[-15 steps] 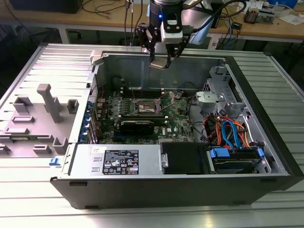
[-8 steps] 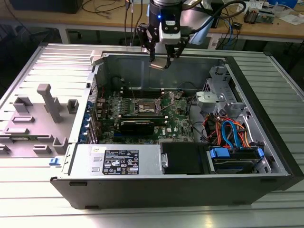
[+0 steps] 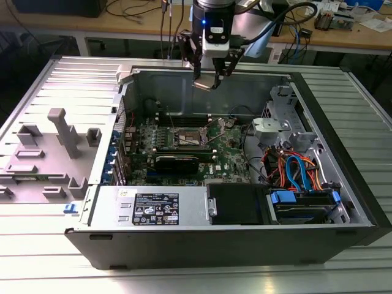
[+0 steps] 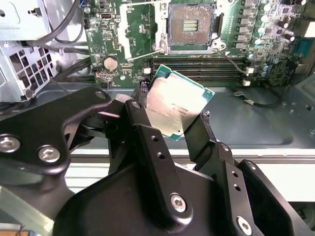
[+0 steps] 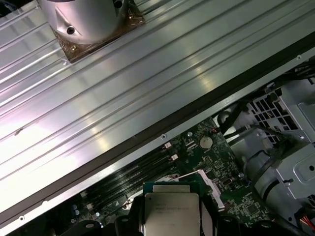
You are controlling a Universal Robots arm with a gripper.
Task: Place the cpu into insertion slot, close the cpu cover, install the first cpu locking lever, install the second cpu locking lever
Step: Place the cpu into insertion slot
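One cpu (image 4: 173,105) sits clamped by its edges between my two black fingers (image 4: 147,137), so my claw (image 3: 210,81) is clenched on the chip and hangs over the far wall of the open computer case (image 3: 214,245) in the exterior view. The insertion slot (image 4: 191,27) lies on the green motherboard (image 4: 106,46), well apart from the chip, its dark centre uncovered. The cpu cover (image 4: 138,29) stands swung open just beside it.
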